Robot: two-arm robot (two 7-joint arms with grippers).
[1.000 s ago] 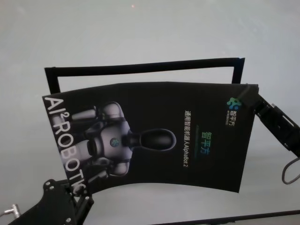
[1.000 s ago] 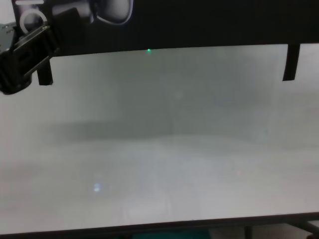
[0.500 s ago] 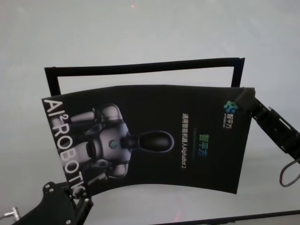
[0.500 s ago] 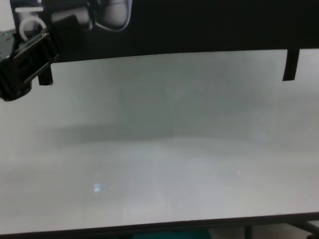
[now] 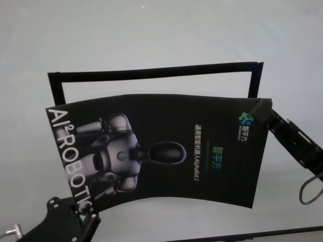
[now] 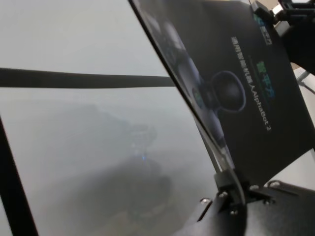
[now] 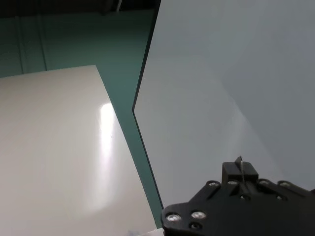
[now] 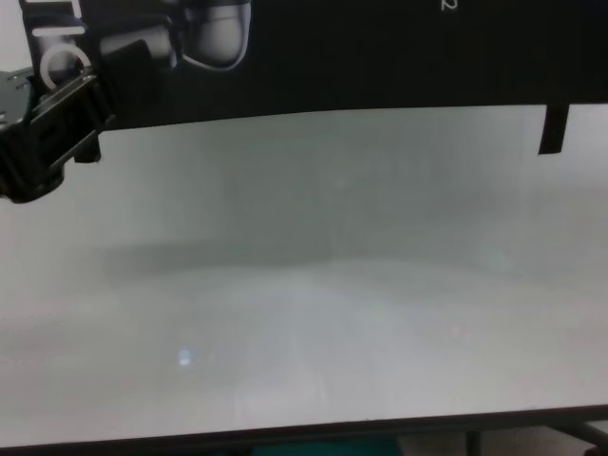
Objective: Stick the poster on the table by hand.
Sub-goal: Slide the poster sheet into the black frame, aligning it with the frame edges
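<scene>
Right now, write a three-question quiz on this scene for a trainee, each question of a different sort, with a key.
1. True or false: the poster lies flat on the table.
2. Which grippers hold the poster? A) only the left gripper; B) only the right gripper; C) both, at opposite corners.
3. Fill in: behind the poster's far edge, a black ____ outline is marked on the table.

Key
1. False: the sheet bows and hangs above the table, as the chest view shows.
2. C: the left one grips the near left corner, the right one the far right corner.
3. Frame: a thin rectangular border, partly covered by the poster.
</scene>
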